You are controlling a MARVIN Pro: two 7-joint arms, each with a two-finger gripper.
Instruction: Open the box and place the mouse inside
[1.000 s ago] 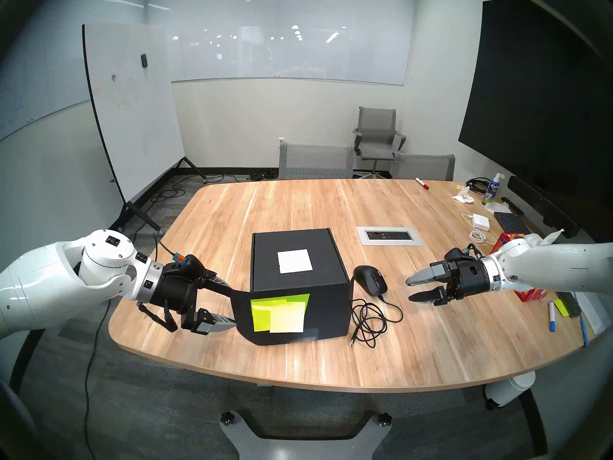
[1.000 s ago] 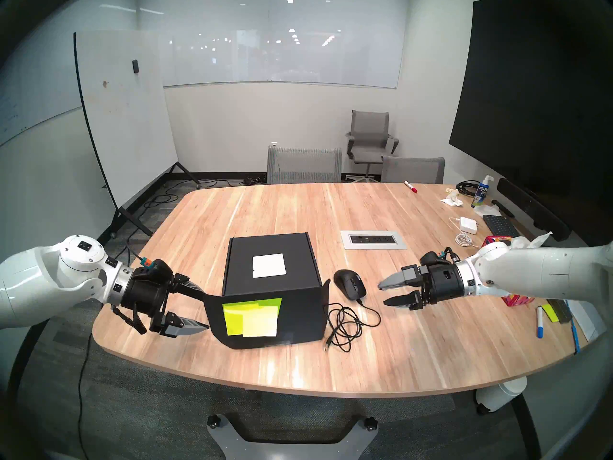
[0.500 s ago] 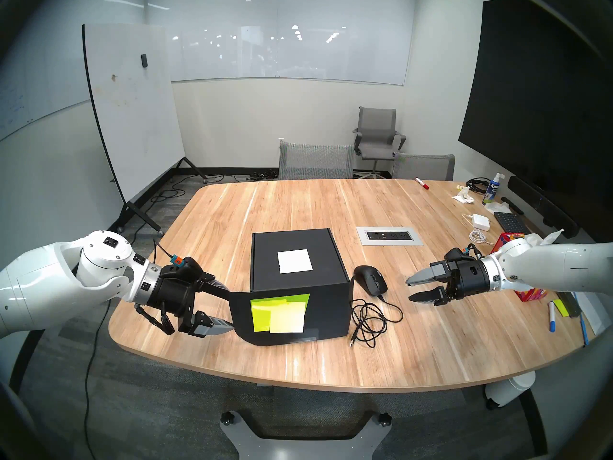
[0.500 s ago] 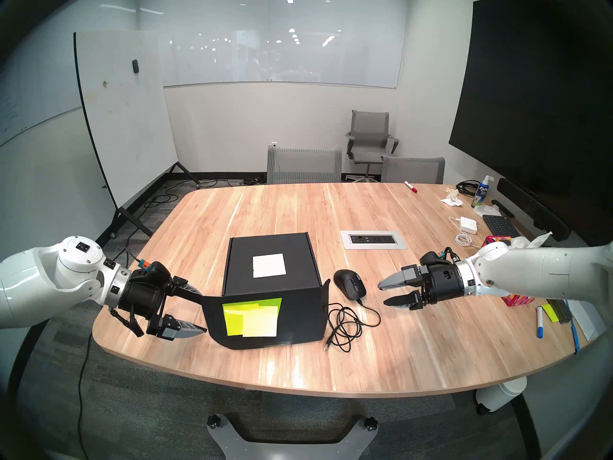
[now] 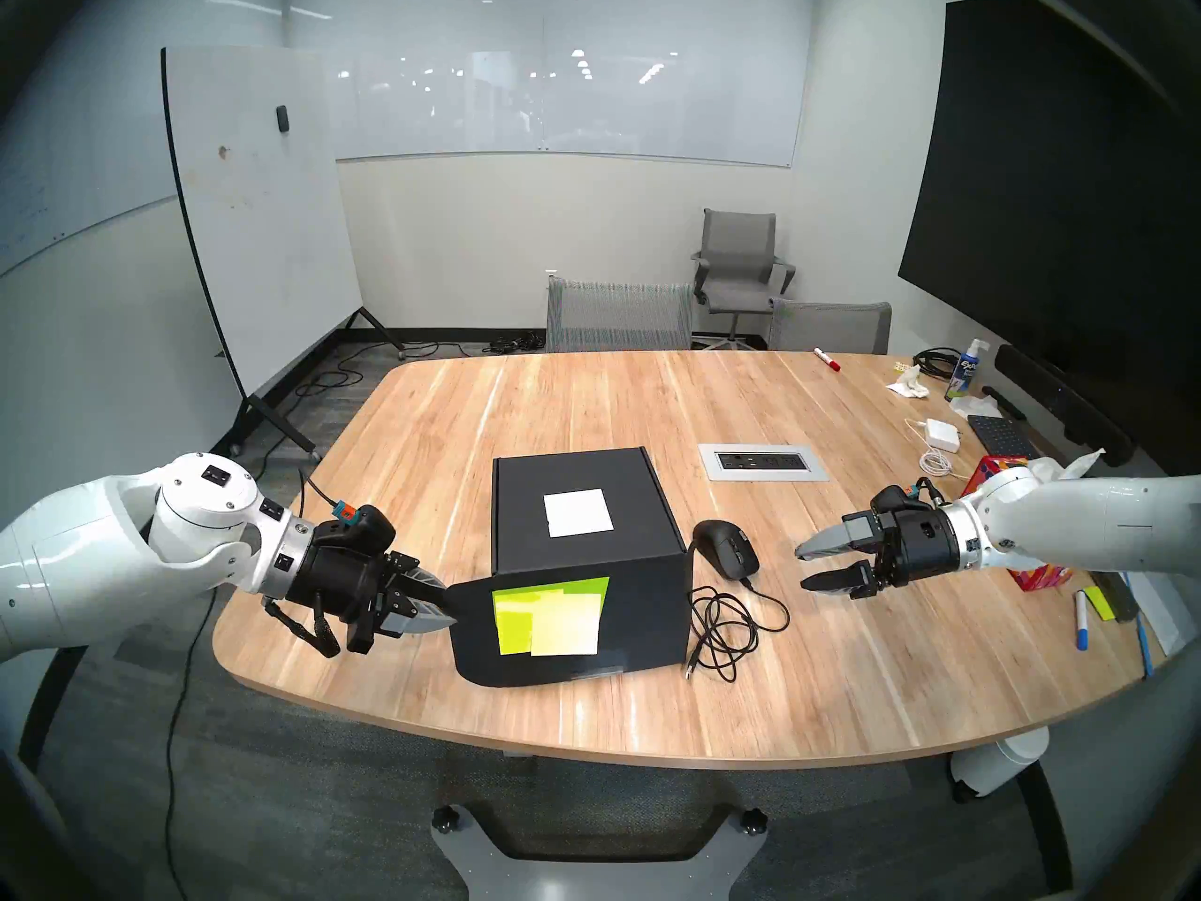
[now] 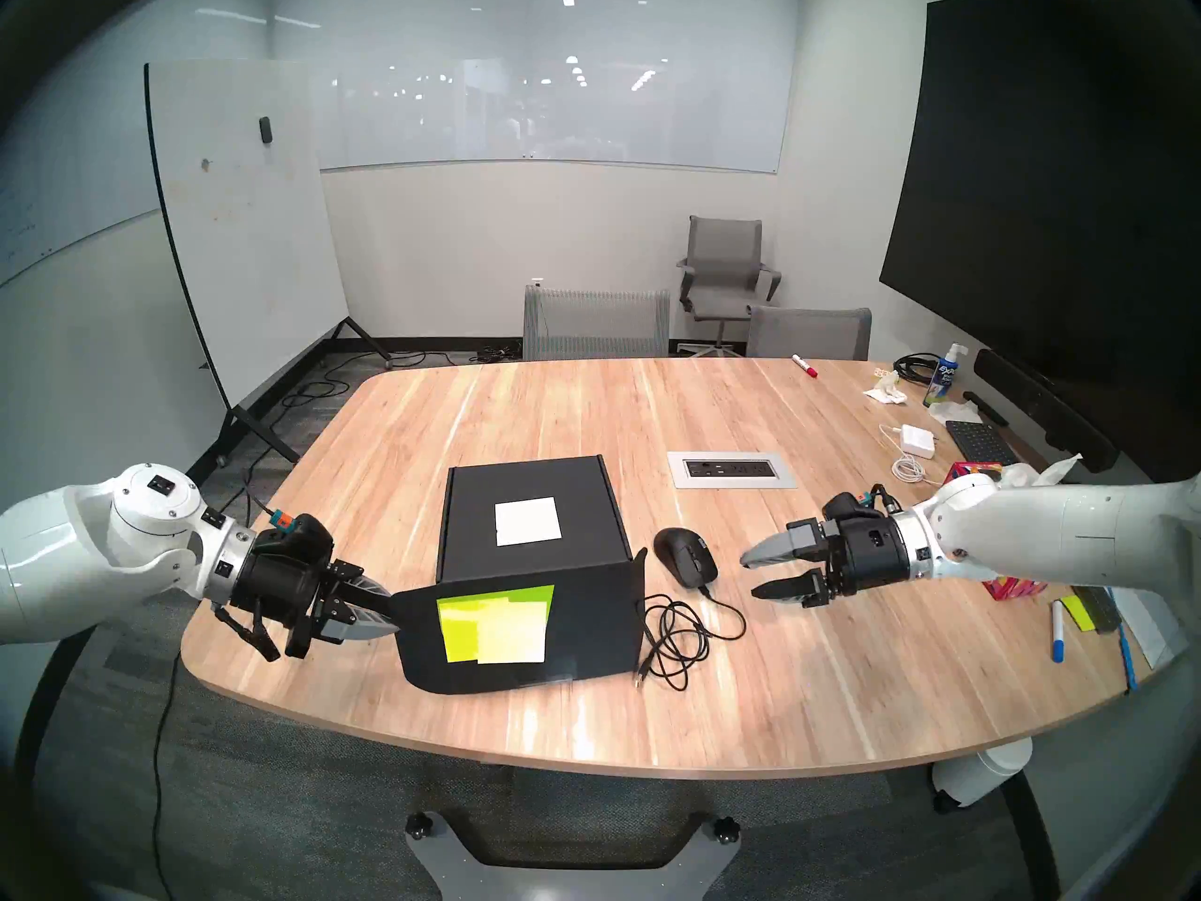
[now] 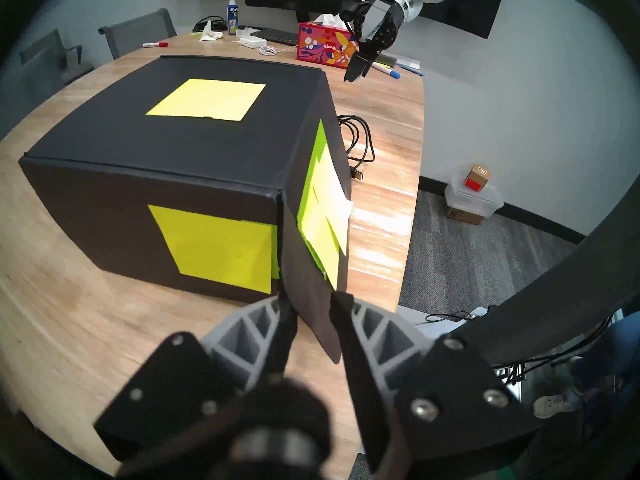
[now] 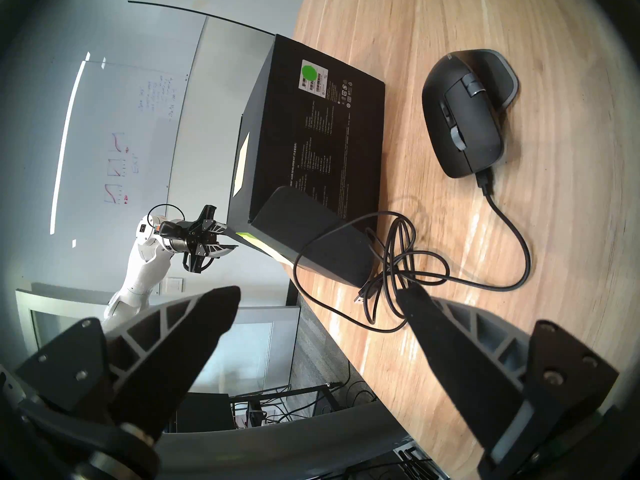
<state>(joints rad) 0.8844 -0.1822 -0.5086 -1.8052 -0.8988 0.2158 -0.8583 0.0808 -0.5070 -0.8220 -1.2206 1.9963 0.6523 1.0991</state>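
The black box stands lid-closed on the wooden table, with a pale note on top. Its front flap carries yellow-green sticky notes and sticks out to the left. My left gripper is closing on the flap's left edge; in the left wrist view the flap sits between both fingers. The black mouse lies just right of the box, its cable coiled in front. My right gripper is open and empty, hovering right of the mouse.
A power outlet panel is set in the table behind the mouse. A red tissue box, white charger, keyboard, spray bottle and blue marker crowd the right side. The table's front edge is near the box.
My left gripper's fingers have closed from wide open to about half open around the flap's left edge, and the flap has shifted slightly. The right arm, mouse and cable have not moved.
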